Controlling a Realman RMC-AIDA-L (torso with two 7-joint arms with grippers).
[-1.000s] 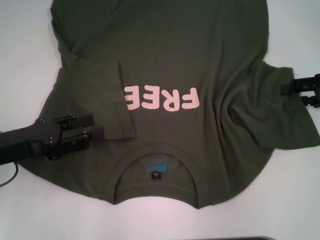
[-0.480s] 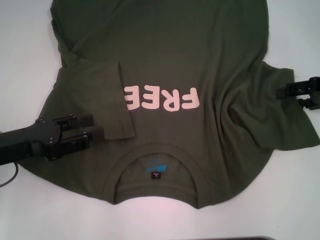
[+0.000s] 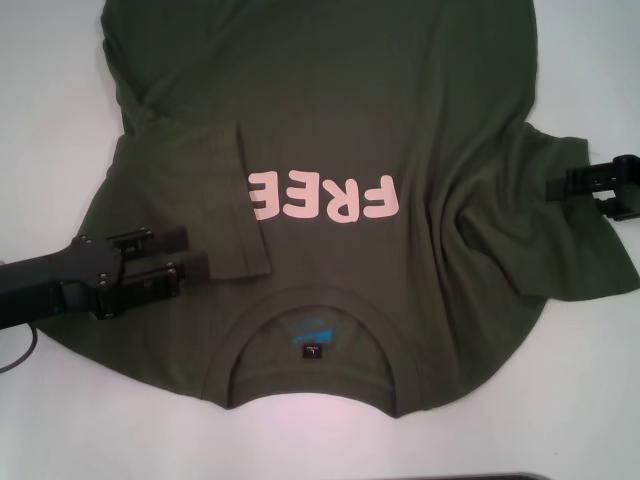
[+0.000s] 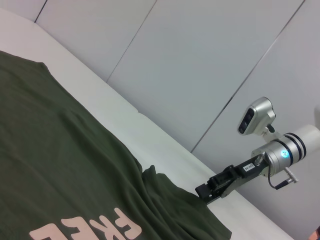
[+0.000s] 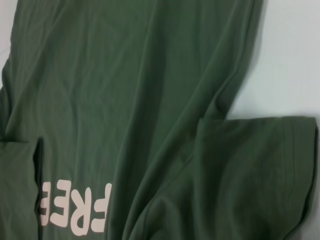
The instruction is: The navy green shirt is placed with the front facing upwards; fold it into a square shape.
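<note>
Your right hand (image 3: 560, 187) has crept inward over the navy green shirt (image 3: 330, 120), jaw state unclear; pinch the sleeve beneath it cleanly while the left hand (image 3: 197, 253) rests narrowly parted.

Olive shirt (image 3: 330, 120) flat, front up, L sleeve folded in.

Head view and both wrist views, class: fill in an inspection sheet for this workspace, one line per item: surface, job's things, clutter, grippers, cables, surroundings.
Surface: white table, bare around the cloth.
Job's things: green shirt lying front up, lettering visible, collar nearest the robot; its left sleeve is folded inward, its right sleeve is spread out and wrinkled.
Clutter: nothing seen.
Grippers: left gripper raised over the folded sleeve, jaws apart; right gripper at the right sleeve's edge.
Cables: a dark cable by the left arm.
Surroundings: pale wall panels behind the table.
</note>
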